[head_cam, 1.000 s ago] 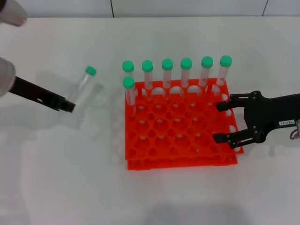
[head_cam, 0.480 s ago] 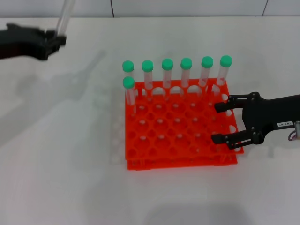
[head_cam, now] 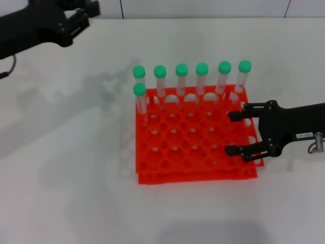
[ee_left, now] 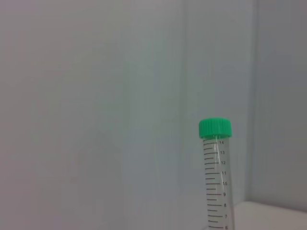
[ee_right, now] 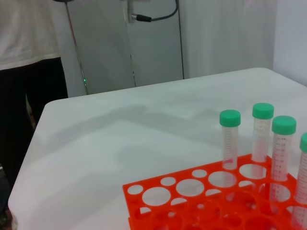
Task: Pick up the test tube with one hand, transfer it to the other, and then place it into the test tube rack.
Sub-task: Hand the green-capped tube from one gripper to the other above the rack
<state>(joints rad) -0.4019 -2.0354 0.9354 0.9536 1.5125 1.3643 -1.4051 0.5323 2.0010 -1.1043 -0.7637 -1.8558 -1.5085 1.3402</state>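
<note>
My left gripper is raised high at the far left of the head view and is shut on the test tube. The tube itself is out of the head view. The left wrist view shows the tube upright, with its green cap against a plain wall. The orange-red rack stands mid-table and also shows in the right wrist view. My right gripper, with a white label, is open and empty over the rack's right edge.
Several green-capped tubes stand in the rack's back row, and one stands in the second row at the left. They also show in the right wrist view. A person stands beyond the table's far end.
My left gripper picked the tube off the table at the left and lifted it up and rightward until the tube left the head view. My right gripper crept slightly left over the rack.
</note>
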